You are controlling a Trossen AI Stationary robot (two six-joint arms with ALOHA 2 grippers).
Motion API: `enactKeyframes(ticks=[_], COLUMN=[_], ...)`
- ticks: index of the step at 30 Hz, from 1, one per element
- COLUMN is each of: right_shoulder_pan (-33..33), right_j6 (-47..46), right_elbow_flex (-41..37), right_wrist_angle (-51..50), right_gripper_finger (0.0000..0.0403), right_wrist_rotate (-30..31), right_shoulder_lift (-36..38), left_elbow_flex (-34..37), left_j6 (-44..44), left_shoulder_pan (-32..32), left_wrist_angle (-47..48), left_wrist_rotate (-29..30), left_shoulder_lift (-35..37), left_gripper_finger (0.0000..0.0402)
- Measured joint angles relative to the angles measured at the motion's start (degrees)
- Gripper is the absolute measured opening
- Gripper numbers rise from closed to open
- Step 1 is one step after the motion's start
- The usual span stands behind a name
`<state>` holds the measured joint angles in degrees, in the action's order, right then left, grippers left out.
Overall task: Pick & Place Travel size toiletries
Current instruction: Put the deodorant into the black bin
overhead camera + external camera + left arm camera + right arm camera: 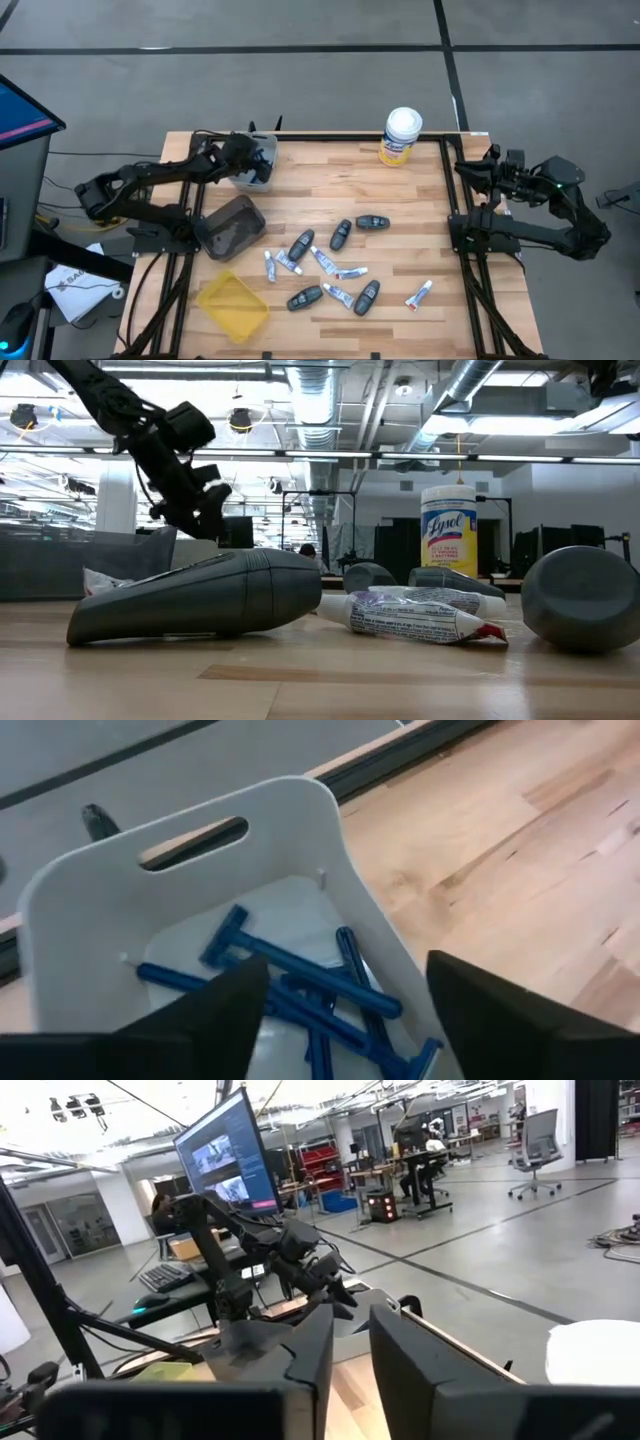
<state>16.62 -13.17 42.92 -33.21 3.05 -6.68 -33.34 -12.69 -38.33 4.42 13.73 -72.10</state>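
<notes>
My left pincer (340, 1005) hangs directly over the white plastic bin with a slotted handle (200, 870), which sits at about ten o'clock on the wooden slatted bench (330, 170). My fingers stand apart with nothing between them, and several slim dark-blue plastic razors (300, 985) lie crossed on the bin's floor below. I judge this step to be the drop into the bin, and the piece looks delivered.

To finish it well, I should lift straight up before swinging away, so neither finger catches the bin's tall handle wall and tips it. I should keep the fingers parted as I go, ready for the next item.

The rest of the toiletries lie near the bench's centre, toward five and six o'clock: dark grey oval fob-like pieces (341, 234) and small white tubes with blue and red marks (418, 294), mixed close together, some touching. For the next pick I would choose one lying apart, such as that lone tube at four o'clock, and close across its narrow width.

A dark grey tray (232, 226) and a yellow tray (233, 305) sit to the left of the pile; I should pass above them.

My right pincer (350, 1355) waits off the bench's three o'clock edge, fingers nearly together, holding nothing. The yellow canister with a white lid (402, 136) at one o'clock is not mine to move.
</notes>
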Motion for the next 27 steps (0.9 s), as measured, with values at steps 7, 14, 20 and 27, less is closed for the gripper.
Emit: enactKeyframes(ticks=[7,14,20,27], right_shoulder_pan=[0.0,0.0,-0.16,-0.15], right_j6=[-0.48,-1.03,5.74,6.61], right_elbow_flex=[0.02,0.04,-1.41,-7.84], right_wrist_angle=[-1.44,-3.32,-2.36,2.72], right_gripper_finger=[0.0069,0.0069,0.0069,0.0069], right_wrist_rotate=[0.6,1.73,-2.2,-4.81], right_shoulder_lift=[0.0,0.0,0.02,0.06], left_elbow_flex=[-0.01,-1.65,-1.66,-1.66], left_j6=[-1.82,-9.73,-13.63,-19.86], left_shoulder_pan=[1.44,13.52,27.28,35.3], left_wrist_angle=[0.34,1.01,1.27,-0.88], left_wrist_rotate=[-1.08,-3.7,-0.49,1.58], left_shoulder_lift=[10.72,18.83,15.24,8.52], left_gripper_finger=[0.0294,0.0286,0.0274,0.0257])
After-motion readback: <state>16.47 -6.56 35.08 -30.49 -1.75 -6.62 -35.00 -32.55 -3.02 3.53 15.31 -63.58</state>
